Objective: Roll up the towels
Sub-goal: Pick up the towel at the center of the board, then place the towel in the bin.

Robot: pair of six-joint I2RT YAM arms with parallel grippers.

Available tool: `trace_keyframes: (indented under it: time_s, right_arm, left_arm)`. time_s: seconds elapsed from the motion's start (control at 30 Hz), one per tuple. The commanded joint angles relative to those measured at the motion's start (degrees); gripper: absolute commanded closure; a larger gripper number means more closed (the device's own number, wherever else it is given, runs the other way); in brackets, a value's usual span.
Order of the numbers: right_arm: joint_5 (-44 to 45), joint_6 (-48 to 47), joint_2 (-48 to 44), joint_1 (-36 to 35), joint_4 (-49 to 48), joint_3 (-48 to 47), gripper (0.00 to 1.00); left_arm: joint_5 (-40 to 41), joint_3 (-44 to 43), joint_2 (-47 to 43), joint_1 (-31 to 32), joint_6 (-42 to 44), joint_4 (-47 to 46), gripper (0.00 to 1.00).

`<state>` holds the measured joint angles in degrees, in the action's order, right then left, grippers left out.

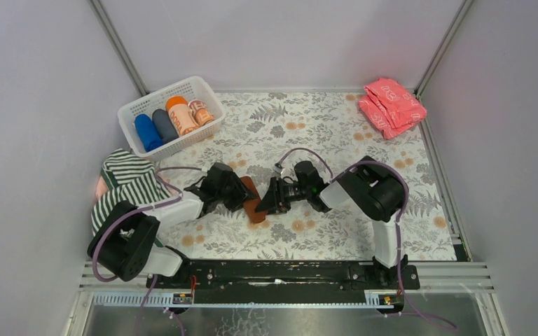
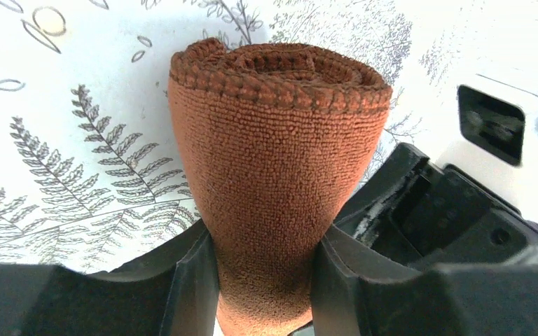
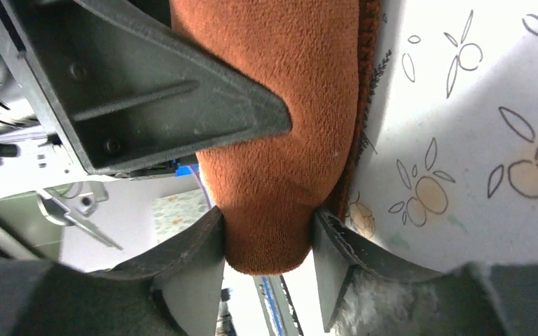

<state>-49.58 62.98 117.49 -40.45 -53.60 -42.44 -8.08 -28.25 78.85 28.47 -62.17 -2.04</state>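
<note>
Left gripper and right gripper of mine each pinch one end of the rolled rust-brown towel, facing each other low over the table, whose cover is printed with ferns and orange blossoms, with plain grey walls around it. At the back left a white basket holds four rolled towels: blue, grey, orange and a pale patterned one. Folded pink towels lie in the back right corner, striped towels lie at the left edge, and the brown roll sits near the table's middle, its cloth squeezed between each pair of my fingers.
</note>
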Motion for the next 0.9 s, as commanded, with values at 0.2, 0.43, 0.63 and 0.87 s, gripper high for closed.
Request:
trace_keyframes:
  time_s: [0.2, 0.43, 0.63, 0.87]
  right_arm:
    - [18.7, -31.0, -26.1, 1.6, 49.3, -7.1, 0.24]
    - [33.6, -41.7, -37.4, 2.3, 63.7, -8.4, 0.16]
    - [39.1, -45.3, -43.2, 2.3, 64.8, -3.8, 0.14]
    - [40.5, -47.8, -45.1, 2.3, 62.9, 0.0, 0.10]
  left_arm:
    - [3.4, -20.0, 1.9, -9.2, 13.2, 18.9, 0.72]
    - [0.0, -39.6, 9.4, -18.7, 20.0, 24.0, 0.71]
    - [-4.1, -56.2, 20.7, -26.5, 23.2, 25.0, 0.71]
    - [-12.3, -74.3, 36.4, -32.5, 22.9, 23.7, 0.71]
